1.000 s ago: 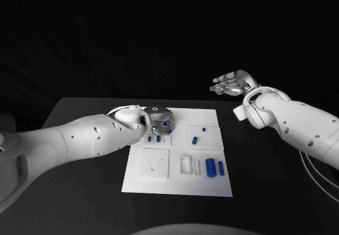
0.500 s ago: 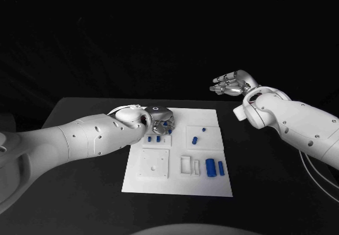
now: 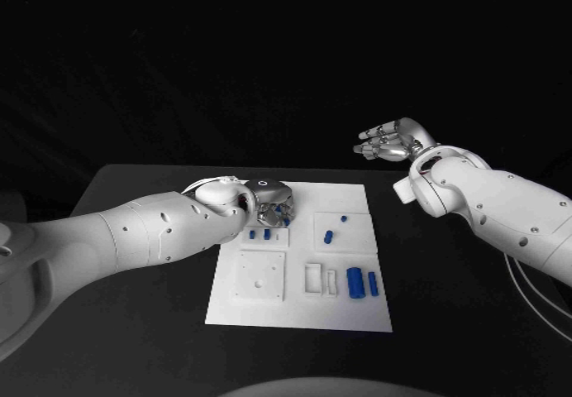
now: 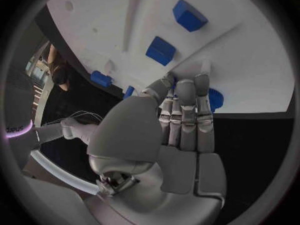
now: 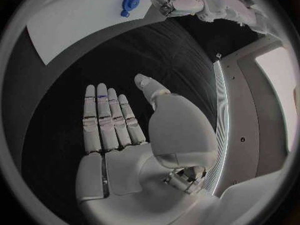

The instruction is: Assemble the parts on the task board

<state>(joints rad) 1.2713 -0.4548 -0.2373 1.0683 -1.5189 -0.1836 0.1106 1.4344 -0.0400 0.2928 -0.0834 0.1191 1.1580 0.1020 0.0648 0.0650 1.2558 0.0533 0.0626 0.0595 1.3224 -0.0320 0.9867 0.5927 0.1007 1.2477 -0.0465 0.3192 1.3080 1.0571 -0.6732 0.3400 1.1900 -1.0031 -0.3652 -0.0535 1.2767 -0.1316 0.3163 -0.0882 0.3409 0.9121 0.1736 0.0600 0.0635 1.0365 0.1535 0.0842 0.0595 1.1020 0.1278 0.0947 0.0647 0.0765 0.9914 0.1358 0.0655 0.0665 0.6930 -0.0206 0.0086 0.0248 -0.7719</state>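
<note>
White task board (image 3: 298, 314) mid-table (flat); blue parts (image 3: 354, 283) on it.

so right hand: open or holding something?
Open. The right hand hangs off the task board, over the black table, its fingers straight and apart, its palm bare.

The right silver hand (image 5: 115, 135) is flat and holds nothing, above the black bench (image 5: 94, 65). Far off, the left silver hand (image 5: 178, 2) touches a round blue part (image 5: 130, 2) on the white task board (image 5: 69, 22).

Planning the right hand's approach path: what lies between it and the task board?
Bare black table: in the right wrist view, nothing lies between the right hand and the task board.
</note>
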